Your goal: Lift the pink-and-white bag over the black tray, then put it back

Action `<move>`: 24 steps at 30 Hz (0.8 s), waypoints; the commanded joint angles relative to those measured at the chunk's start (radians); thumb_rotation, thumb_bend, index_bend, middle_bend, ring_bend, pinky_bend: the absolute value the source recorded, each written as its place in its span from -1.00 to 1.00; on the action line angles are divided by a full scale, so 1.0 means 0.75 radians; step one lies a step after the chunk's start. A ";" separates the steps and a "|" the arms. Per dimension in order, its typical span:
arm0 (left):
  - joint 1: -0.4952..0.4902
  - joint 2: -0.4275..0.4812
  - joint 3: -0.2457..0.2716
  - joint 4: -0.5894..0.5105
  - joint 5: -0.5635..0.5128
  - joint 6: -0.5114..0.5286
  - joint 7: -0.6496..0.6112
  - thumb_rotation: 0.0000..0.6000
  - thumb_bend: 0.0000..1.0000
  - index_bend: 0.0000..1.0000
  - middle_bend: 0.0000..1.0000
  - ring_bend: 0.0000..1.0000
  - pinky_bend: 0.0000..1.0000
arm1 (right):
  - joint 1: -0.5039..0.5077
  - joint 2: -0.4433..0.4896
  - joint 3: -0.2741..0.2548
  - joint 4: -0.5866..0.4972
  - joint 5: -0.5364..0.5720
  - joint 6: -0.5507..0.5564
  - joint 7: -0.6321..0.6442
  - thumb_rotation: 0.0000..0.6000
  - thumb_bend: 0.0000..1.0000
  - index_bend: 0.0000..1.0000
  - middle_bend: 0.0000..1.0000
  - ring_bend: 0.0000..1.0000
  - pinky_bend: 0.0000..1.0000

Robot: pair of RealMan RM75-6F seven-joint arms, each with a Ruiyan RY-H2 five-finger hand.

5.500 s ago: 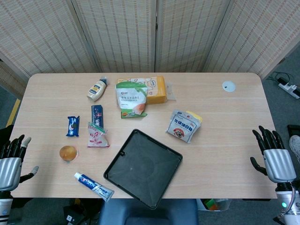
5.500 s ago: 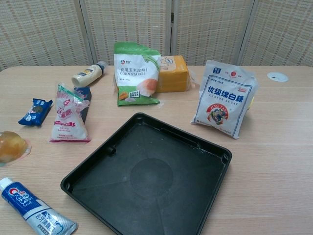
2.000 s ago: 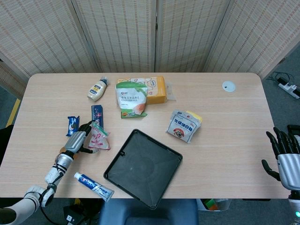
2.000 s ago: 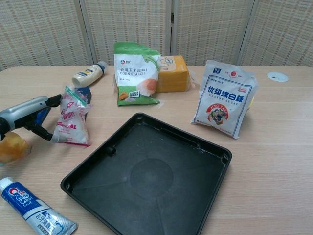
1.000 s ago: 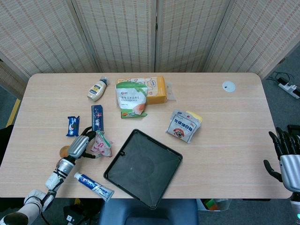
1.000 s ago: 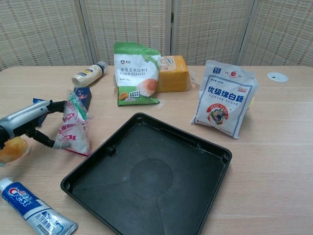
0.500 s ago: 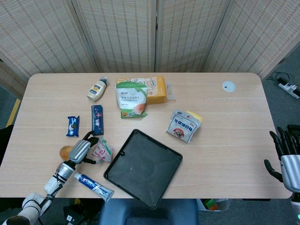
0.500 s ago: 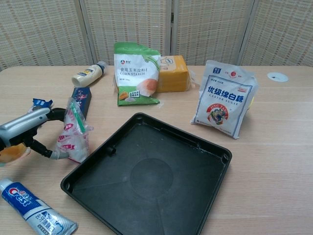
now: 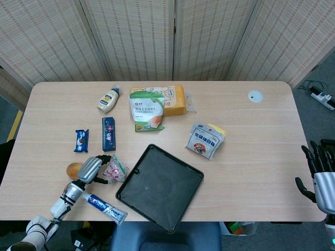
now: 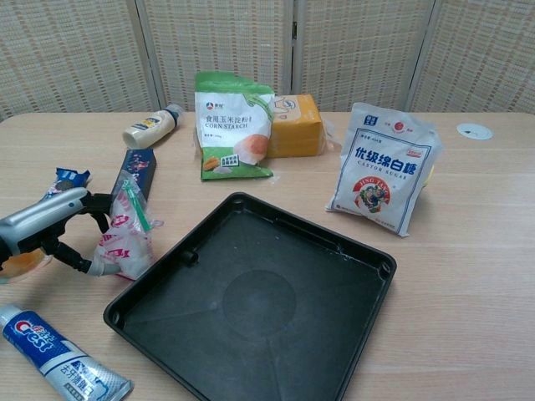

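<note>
The pink-and-white bag (image 10: 125,232) is in the left hand (image 10: 46,224), just left of the black tray (image 10: 251,309) near its left corner; whether it clears the worktop (image 9: 251,157) is hard to tell. The fingers (image 10: 96,203) curl round the bag, one on its far side and one on its near side. The right hand (image 9: 320,172) sits beyond the worktop's right edge, its fingers spread and holding nothing. One tray, one pink-and-white bag. Around them lie one toothpaste tube (image 10: 58,359) nearest, one amber round item (image 9: 74,169) left of the hand, one blue snack packet (image 9: 81,140), one dark blue bar (image 9: 108,134), one squeeze bottle (image 9: 108,100), one corn starch bag (image 10: 232,125), one orange pack (image 10: 294,124) and one sugar bag (image 10: 383,170).
</note>
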 commanded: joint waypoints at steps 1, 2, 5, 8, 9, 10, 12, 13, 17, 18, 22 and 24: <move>0.003 -0.003 0.000 0.004 -0.001 0.004 -0.009 1.00 -0.60 -0.16 -0.11 -0.19 -0.09 | 0.000 0.001 0.001 -0.001 0.002 0.001 -0.001 1.00 -0.31 -0.96 -0.93 -0.95 -0.95; 0.004 -0.004 0.001 0.004 -0.001 0.005 -0.012 1.00 -0.59 -0.16 -0.10 -0.18 -0.08 | 0.000 0.001 0.002 -0.001 0.003 0.000 0.000 1.00 -0.31 -0.96 -0.93 -0.95 -0.95; 0.006 -0.005 0.008 0.003 0.004 0.004 -0.017 1.00 -0.59 -0.15 -0.07 -0.14 -0.06 | -0.002 0.000 0.003 -0.001 0.003 0.004 0.001 1.00 -0.31 -0.96 -0.93 -0.95 -0.95; 0.005 -0.008 0.016 0.002 0.011 -0.001 -0.017 1.00 -0.58 -0.12 -0.02 -0.09 0.01 | -0.006 -0.002 0.004 0.002 0.006 0.009 0.005 1.00 -0.31 -0.95 -0.93 -0.95 -0.95; 0.004 -0.009 0.018 0.003 0.012 -0.002 -0.016 1.00 -0.56 -0.11 0.00 -0.07 0.04 | -0.007 -0.003 0.005 0.004 0.007 0.010 0.006 1.00 -0.31 -0.95 -0.93 -0.95 -0.95; 0.004 -0.011 0.016 0.003 0.011 -0.002 -0.016 1.00 -0.53 -0.10 0.03 -0.04 0.08 | -0.008 -0.003 0.005 0.005 0.008 0.011 0.008 1.00 -0.31 -0.95 -0.93 -0.95 -0.95; 0.002 -0.014 0.009 0.005 0.004 -0.001 -0.018 1.00 -0.44 -0.07 0.09 0.03 0.13 | -0.008 -0.004 0.005 0.007 0.009 0.011 0.012 1.00 -0.31 -0.95 -0.93 -0.95 -0.95; 0.001 -0.016 0.005 0.007 0.000 -0.003 -0.019 1.00 -0.37 -0.05 0.13 0.06 0.16 | -0.008 -0.005 0.005 0.008 0.010 0.010 0.014 1.00 -0.31 -0.95 -0.93 -0.95 -0.95; -0.004 -0.016 -0.008 0.014 -0.012 -0.005 -0.025 1.00 -0.17 -0.02 0.24 0.18 0.29 | -0.008 -0.009 0.008 0.015 0.010 0.012 0.025 1.00 -0.31 -0.95 -0.93 -0.94 -0.95; -0.005 -0.014 -0.012 0.015 -0.016 -0.004 -0.027 1.00 -0.13 -0.01 0.28 0.21 0.31 | -0.008 -0.010 0.009 0.018 0.010 0.013 0.028 1.00 -0.31 -0.94 -0.93 -0.94 -0.95; -0.011 -0.004 -0.031 0.014 -0.032 0.007 -0.027 1.00 0.00 0.01 0.40 0.32 0.38 | -0.004 -0.016 0.010 0.027 0.009 0.009 0.037 1.00 -0.31 -0.94 -0.92 -0.94 -0.95; -0.015 0.005 -0.041 0.010 -0.039 0.016 -0.026 1.00 0.04 0.02 0.44 0.35 0.39 | -0.002 -0.018 0.011 0.031 0.005 0.008 0.040 1.00 -0.31 -0.94 -0.92 -0.94 -0.95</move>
